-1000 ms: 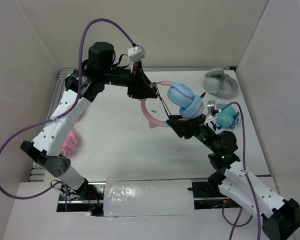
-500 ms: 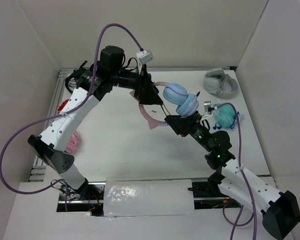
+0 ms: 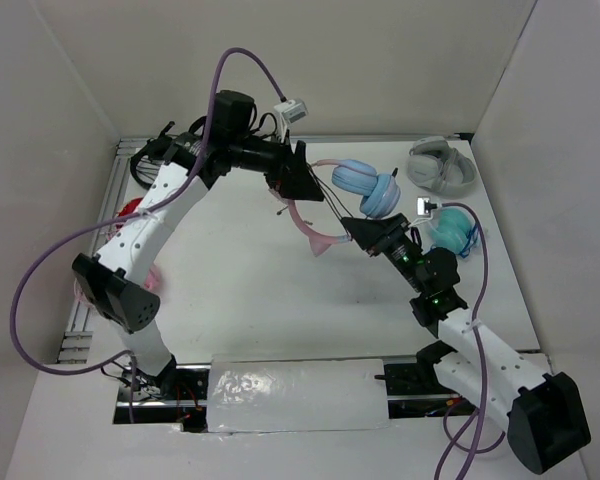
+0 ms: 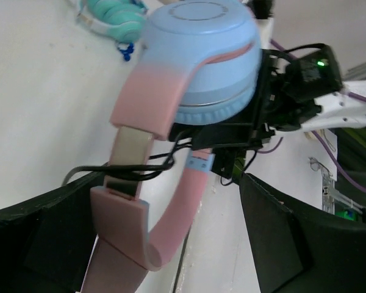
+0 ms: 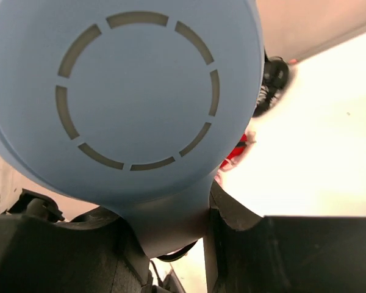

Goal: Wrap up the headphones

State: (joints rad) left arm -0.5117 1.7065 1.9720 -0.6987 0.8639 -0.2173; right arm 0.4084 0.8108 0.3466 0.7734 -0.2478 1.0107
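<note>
Top: the headphones (image 3: 363, 188) are held up over the table (image 3: 230, 285), mid-back, between left gripper (image 3: 298, 183) and right gripper (image 3: 366, 232). The cable (image 3: 330, 208) is strung between them, so the wrap looks underway, not finished; no container in view. Left wrist: a loop or two of cable sits at the headband (image 4: 171, 207) slider, jaws wide apart, band running between them unpinched. Right wrist: fingers clamped on the stem under the blue ear cup (image 5: 128, 91).
</note>
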